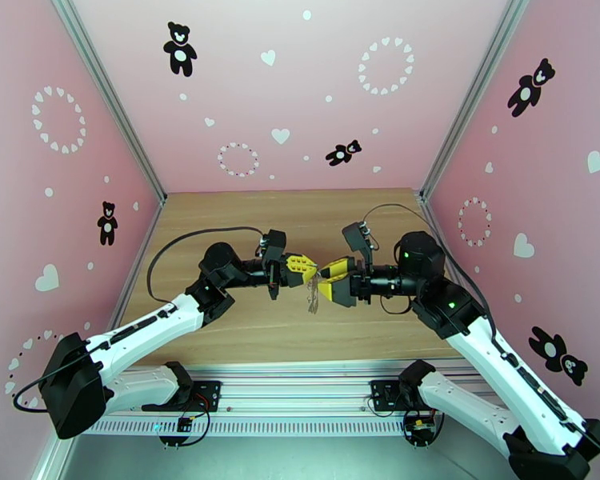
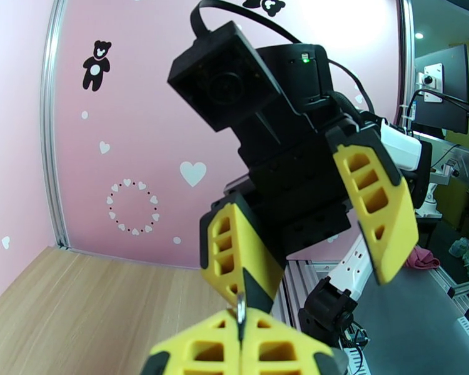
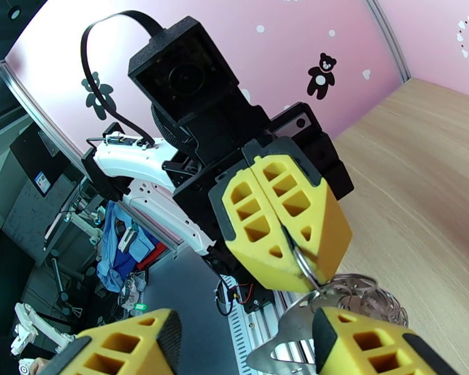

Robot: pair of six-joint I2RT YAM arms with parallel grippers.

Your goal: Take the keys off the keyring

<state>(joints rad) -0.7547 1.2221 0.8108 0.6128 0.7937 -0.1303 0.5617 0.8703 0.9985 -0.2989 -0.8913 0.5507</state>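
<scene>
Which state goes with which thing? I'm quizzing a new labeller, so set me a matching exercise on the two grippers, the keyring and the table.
Things:
1. left gripper
2. right gripper
3. keyring
4. table

States:
a. light wood, lying under both arms
b. jaws apart, facing the other gripper
c. thin metal loop pinched between yellow fingers
d. jaws shut on a thin loop

Pairs: 1-d, 2-b, 3-c, 4-a
</scene>
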